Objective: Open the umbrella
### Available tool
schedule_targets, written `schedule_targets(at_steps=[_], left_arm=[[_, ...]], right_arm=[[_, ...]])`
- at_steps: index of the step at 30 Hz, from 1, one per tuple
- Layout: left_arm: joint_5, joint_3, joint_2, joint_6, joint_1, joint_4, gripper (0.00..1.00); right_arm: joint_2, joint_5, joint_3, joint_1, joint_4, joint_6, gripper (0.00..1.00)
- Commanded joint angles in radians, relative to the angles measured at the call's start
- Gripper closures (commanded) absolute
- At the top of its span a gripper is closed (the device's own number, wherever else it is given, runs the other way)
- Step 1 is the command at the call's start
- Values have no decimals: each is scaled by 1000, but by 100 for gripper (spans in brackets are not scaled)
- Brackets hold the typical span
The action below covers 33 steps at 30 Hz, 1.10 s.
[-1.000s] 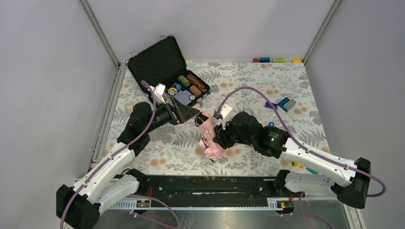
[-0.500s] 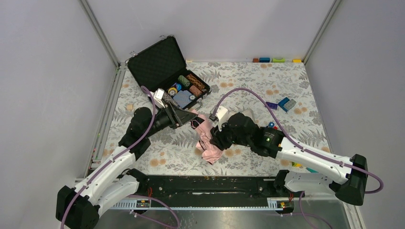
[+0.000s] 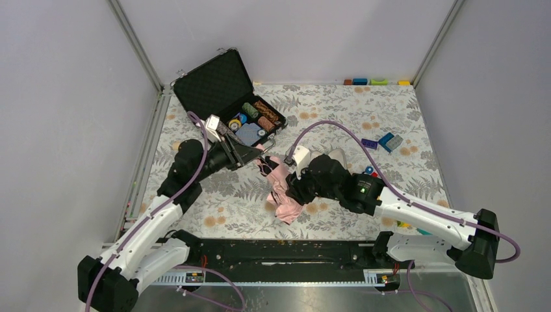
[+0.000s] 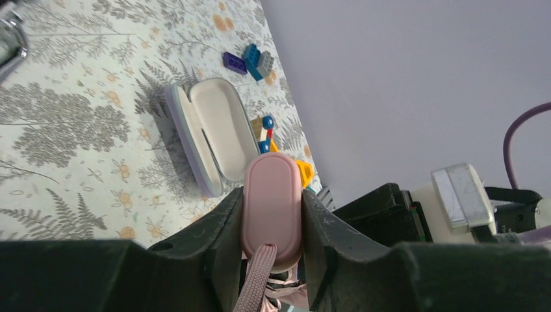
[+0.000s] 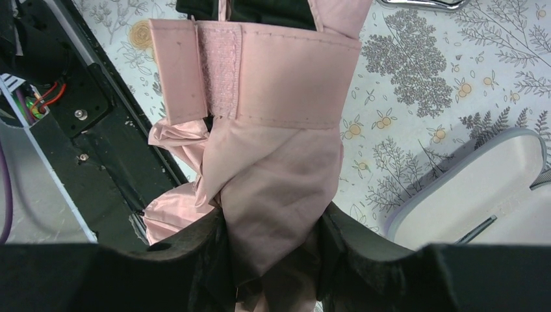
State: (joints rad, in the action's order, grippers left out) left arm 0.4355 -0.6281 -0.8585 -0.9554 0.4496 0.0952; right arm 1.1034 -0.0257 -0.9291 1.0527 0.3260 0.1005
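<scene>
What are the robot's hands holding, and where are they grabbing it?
Both hold the umbrella: the left tool pinches its pink handle, and the right tool clamps the folded pink canopy.

Over the past second I have shifted both arms slightly left. The left gripper (image 3: 261, 153), clamped on the small pink handle (image 4: 271, 211) of the pale pink folding fabric umbrella (image 3: 281, 195), has drawn backward. The right gripper (image 3: 290, 193), pinching the canopy, has followed it. More of the white open clamshell case (image 3: 336, 155) now shows behind the right wrist.
</scene>
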Motion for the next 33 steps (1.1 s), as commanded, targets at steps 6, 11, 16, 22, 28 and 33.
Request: schedule_targets(at_steps=[6,11,16,22,28,33], left_arm=[[55,-175,-37,135,-145,-84,100],[151,-331,-103,187,-319,-173,100],[205,-480,-195,260,-478,-256,100],[318,-563,-273,270,-679,-259,100],[319,-607,-298,332,-743,-307,100],[286,-654,-322,363,-788,-349,100]], right_arm=[[-23,-85,53,10,19,33,100],[-49,-47,41,8,71,60,100],[-75,-32,60,9,171,80,100],[-122,16,118,9,259,118,100],[-160,91,172,9,290,144,100],[-192,145,192,9,309,170,100]])
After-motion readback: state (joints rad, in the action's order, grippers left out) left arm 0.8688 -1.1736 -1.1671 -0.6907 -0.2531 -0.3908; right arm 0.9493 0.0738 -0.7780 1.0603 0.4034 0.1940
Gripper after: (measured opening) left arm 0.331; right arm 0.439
